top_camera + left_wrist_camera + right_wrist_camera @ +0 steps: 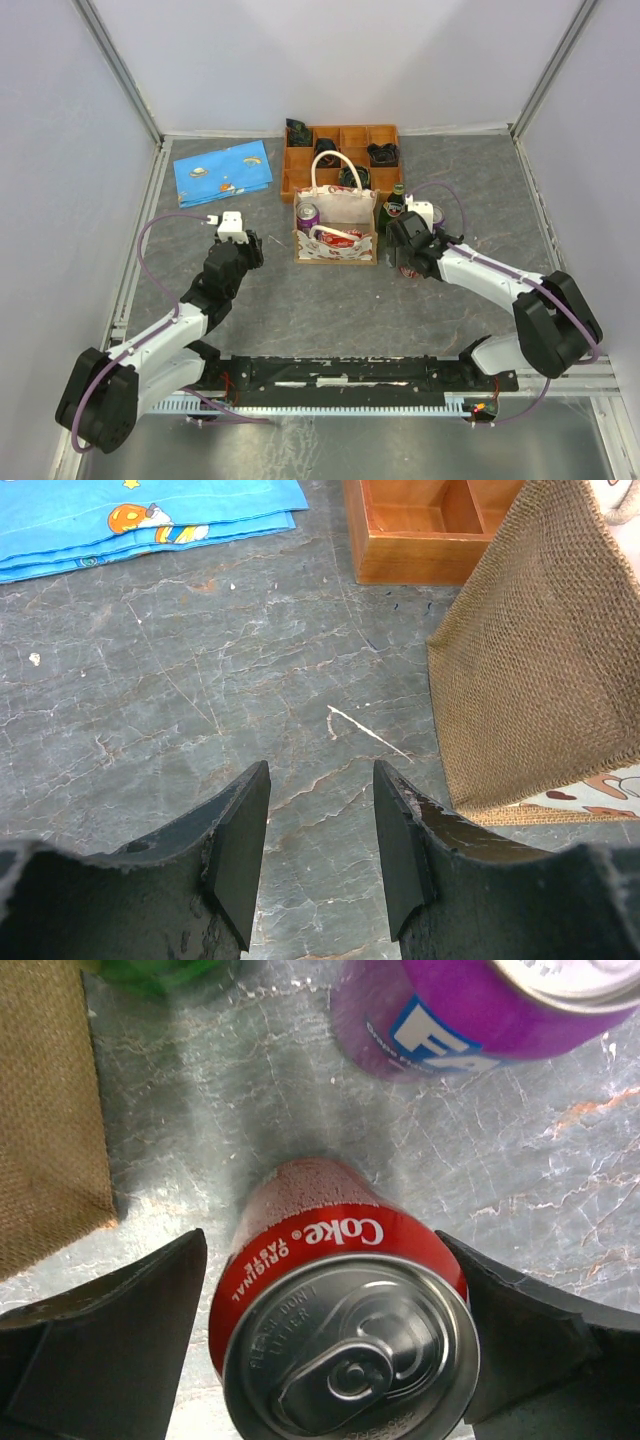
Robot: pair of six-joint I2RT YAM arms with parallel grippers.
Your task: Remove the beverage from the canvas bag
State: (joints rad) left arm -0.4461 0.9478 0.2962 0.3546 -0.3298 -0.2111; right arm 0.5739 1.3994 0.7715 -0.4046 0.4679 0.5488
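Note:
The cream canvas bag [335, 212] stands upright mid-table, with a purple can [308, 216] and a red can [341, 238] showing inside it. My right gripper [403, 250] is just right of the bag. In the right wrist view the right gripper [320, 1240] is open around a red Coke can [340, 1310] that stands upright on the table; a thin gap shows at the left finger [130, 1330]. The bag's burlap side [45, 1110] is to its left. My left gripper [250, 250], also in its wrist view [320, 775], is open and empty over bare table, left of the bag [530, 650].
A second purple can [480, 1010] and a green bottle [160, 970] stand on the table just beyond the Coke can; the bottle [397, 203] also shows from above. The orange wooden compartment tray [290, 172] sits behind the bag. A blue patterned cloth [222, 172] lies at the back left.

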